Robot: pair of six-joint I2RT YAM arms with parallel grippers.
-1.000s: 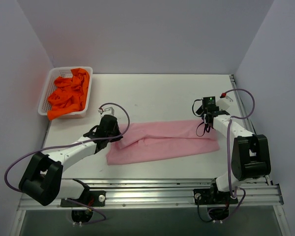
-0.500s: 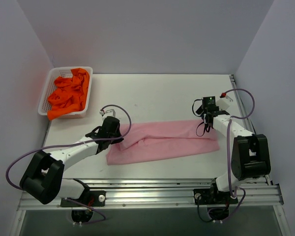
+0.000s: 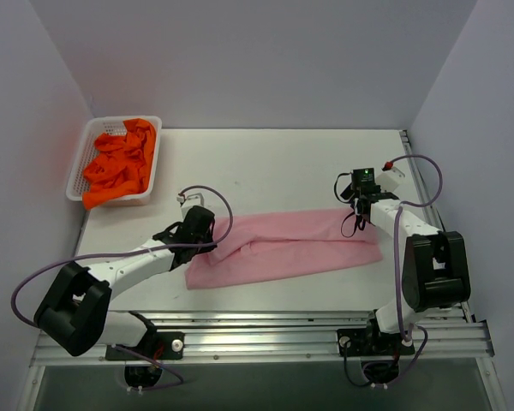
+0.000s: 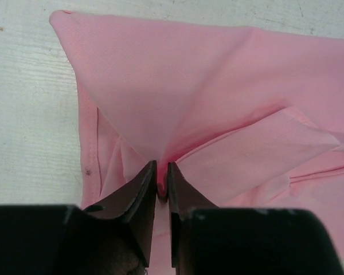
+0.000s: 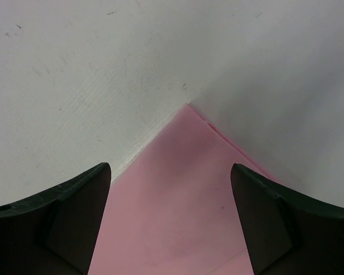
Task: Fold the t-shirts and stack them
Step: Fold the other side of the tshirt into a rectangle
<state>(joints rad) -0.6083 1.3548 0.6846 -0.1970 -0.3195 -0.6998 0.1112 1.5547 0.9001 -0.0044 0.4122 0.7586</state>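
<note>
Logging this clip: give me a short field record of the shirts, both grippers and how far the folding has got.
pink t-shirt: long folded strip lying on the table between the arms
left gripper: shut on a raised fold at the strip's left end
right gripper: open over the strip's far right corner, holding nothing
orange t-shirts: crumpled in the white mesh basket, far left corner
stack: none yet

Readable text: none in any view.
Pink t-shirt (image 3: 300,244): plain cloth, no print or tag legible.
Orange t-shirts (image 3: 118,163): no lettering visible.
Basket (image 3: 157,163): unmarked.
Counter (image 3: 274,163): only small specks, no signs.
</note>
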